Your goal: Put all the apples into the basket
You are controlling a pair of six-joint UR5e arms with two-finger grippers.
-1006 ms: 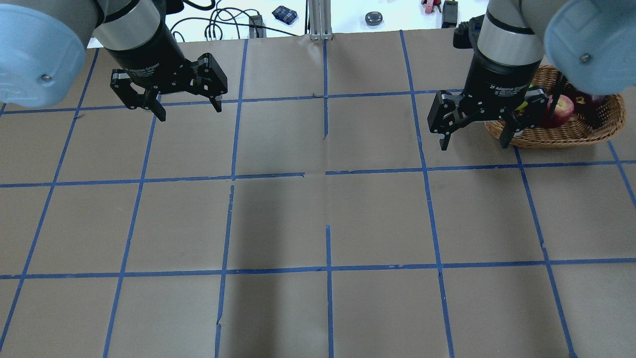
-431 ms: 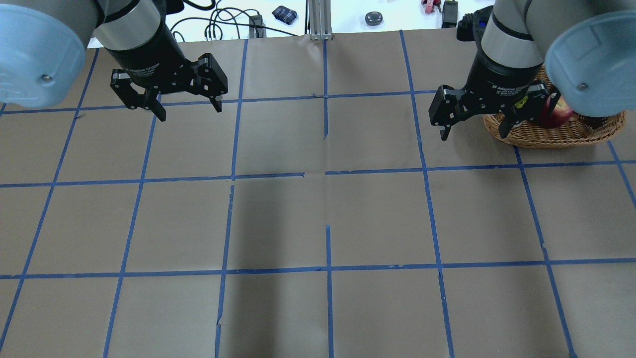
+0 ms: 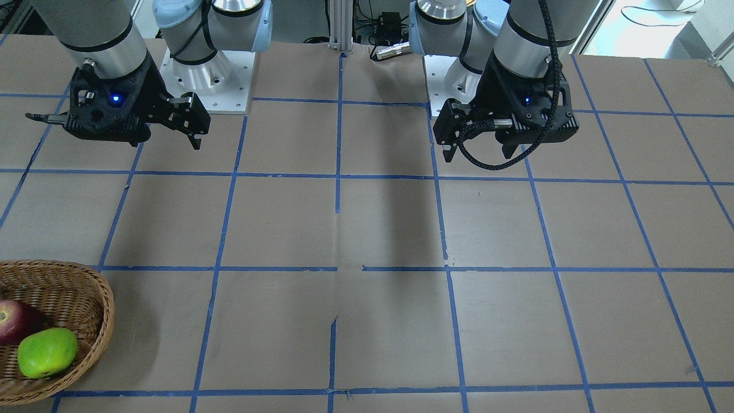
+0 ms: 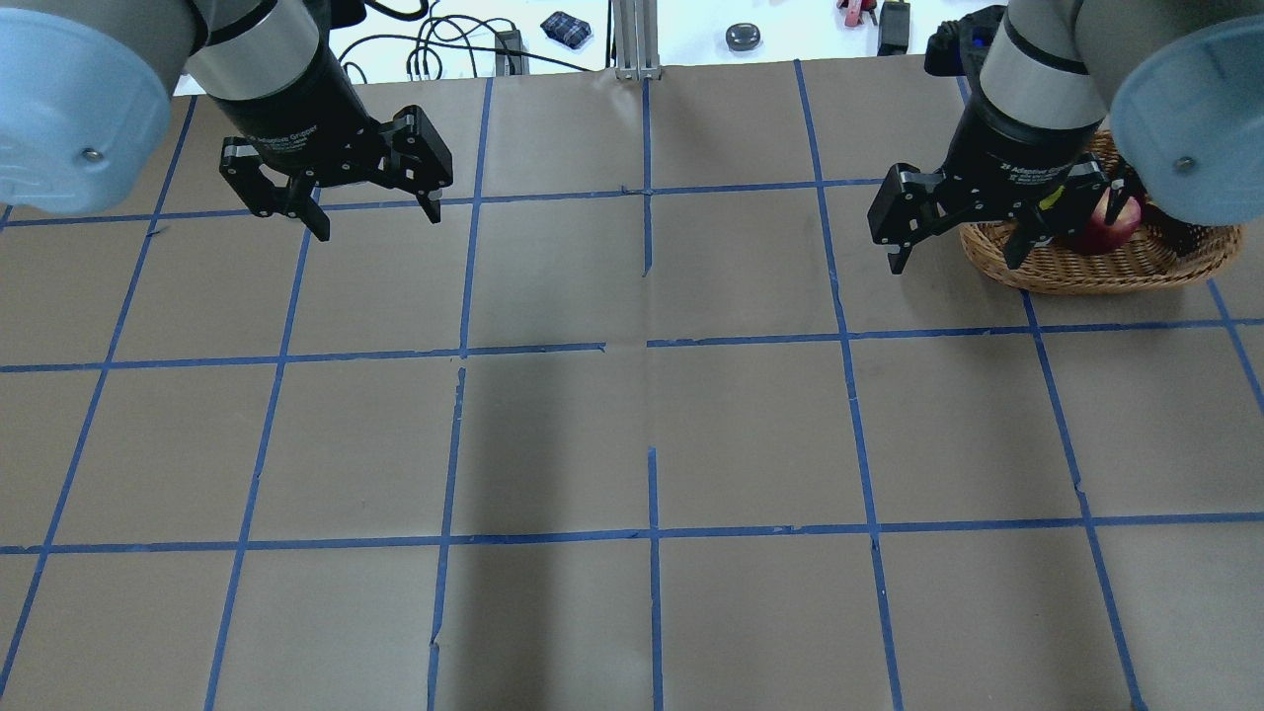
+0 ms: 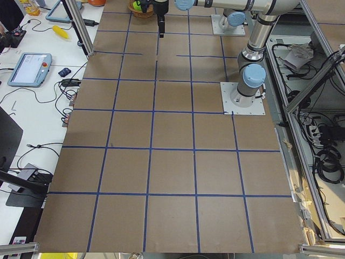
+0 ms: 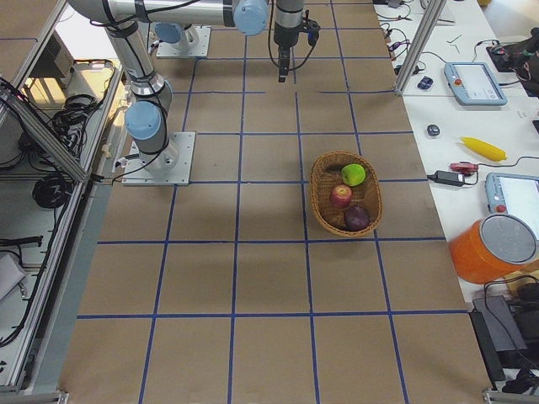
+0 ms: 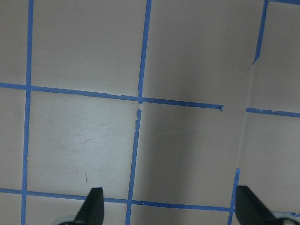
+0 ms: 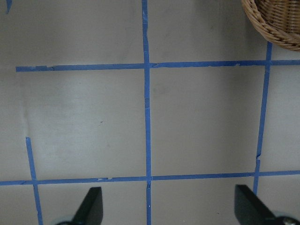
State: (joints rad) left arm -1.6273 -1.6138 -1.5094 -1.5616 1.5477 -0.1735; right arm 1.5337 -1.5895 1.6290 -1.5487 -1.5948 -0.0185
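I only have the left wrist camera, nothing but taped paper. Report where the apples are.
Observer: All three lie in the basket. The right side camera shows the green apple, red apple and maroon apple in a row.
Operator: Give me the basket's place.
Observer: It stands on the robot's right half of the table, toward the edge away from the robot's base.
Operator: Now the other arm's pincer.
Observer: The right pincer is open and holds nothing. It hangs above bare paper, on the base side of the basket.
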